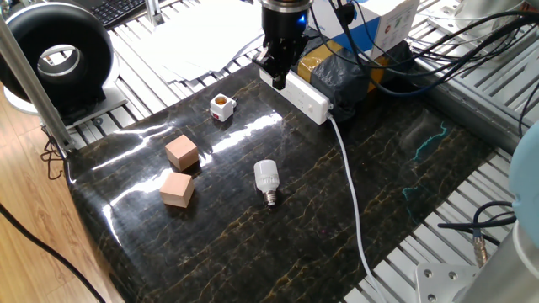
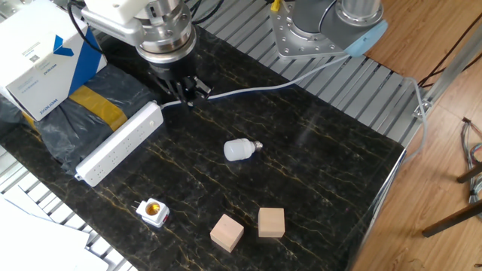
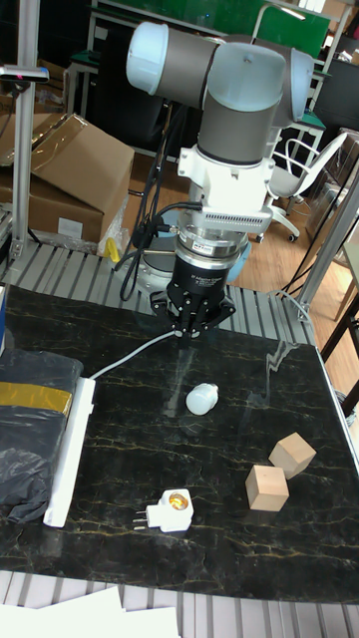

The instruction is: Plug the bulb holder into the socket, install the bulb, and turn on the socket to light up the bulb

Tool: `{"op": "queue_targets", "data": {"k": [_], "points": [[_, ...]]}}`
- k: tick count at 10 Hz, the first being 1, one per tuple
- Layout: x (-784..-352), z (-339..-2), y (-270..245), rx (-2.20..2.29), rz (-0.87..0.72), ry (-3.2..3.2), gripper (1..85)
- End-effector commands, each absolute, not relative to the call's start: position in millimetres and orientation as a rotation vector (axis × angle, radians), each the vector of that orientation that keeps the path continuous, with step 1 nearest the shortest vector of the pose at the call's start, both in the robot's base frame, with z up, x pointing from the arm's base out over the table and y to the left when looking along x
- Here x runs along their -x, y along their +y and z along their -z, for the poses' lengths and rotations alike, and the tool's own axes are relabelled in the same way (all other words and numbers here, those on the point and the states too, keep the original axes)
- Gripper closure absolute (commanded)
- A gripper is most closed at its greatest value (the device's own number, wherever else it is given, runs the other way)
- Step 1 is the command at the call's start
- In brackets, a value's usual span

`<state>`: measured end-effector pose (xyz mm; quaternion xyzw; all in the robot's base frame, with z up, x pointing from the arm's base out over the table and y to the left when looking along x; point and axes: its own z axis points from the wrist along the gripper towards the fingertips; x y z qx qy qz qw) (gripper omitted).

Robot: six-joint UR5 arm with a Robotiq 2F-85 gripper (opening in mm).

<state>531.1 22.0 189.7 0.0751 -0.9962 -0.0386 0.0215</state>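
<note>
Glossy dark surface — end effector pressed together, empty; descending at the socket's twelve-o'clock end risks shoving it.

The bench is lying open on its wide half beyond the bulb, so a gripper is finding free passage there. The socket is running along one edge, with the dark wrapped box pressing just behind it and blocking that side. Its cable is crossing the surface toward the far edge. The gripper is hanging over the cable end of the socket. The bulb holder is standing well apart from the two wooden blocks, which are sitting close together.
</note>
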Motion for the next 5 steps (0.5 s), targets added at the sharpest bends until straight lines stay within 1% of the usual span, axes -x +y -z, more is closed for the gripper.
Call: {"op": "queue_targets", "data": {"k": [1, 3, 5], "points": [[-541, -190, 13, -0.318, 0.062, -3.119, 84.7], [-535, -190, 13, -0.257, 0.065, -3.101, 84.7], [-531, -191, 23, -0.229, 0.130, -3.087, 84.7]]}}
